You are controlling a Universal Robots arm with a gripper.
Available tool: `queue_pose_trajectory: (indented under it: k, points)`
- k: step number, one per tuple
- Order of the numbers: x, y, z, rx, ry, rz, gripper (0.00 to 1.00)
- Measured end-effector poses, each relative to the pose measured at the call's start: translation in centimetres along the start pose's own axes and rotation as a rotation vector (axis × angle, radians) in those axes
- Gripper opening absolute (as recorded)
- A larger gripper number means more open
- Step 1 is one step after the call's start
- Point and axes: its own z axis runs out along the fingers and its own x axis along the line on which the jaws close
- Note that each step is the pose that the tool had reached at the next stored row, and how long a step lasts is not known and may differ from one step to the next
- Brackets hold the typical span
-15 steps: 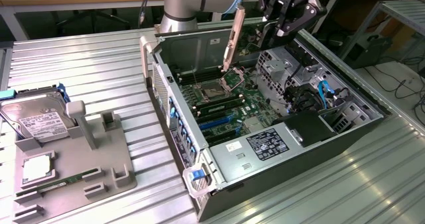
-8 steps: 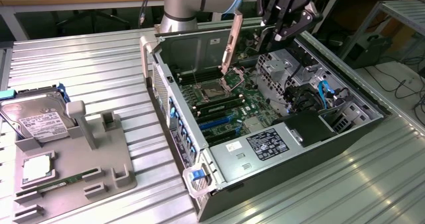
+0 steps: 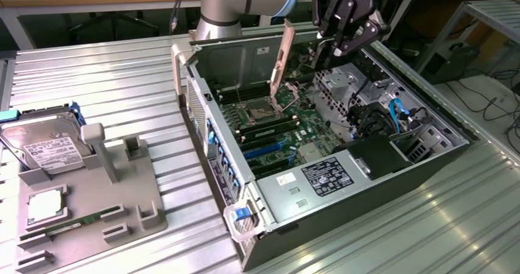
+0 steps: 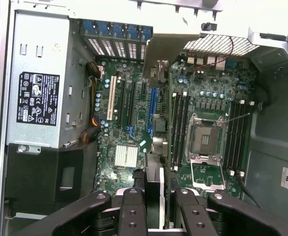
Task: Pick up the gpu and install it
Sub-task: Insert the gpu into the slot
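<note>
At eight o'clock in the exterior view, a grey plastic parts tray carries a silver hard drive with a white label. An open black computer tower lies at centre. At one o'clock, the black two-fingered gripper, jaws partly closed, clamps the thin black gpu card. The card's beige bracket stands nearly upright over the green motherboard.

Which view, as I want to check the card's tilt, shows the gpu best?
The exterior view: the gpu hangs over the open case, its pale bracket visible along its length, slightly tilted. In the wrist view it is edge-on between the fingers of the gripper.
</note>
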Motion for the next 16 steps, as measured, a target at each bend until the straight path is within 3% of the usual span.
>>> queue_pose_trajectory:
  k: [16]
  points:
    - [0.01,-0.03,0.96,0.0012,0.0002,0.0,0.27]
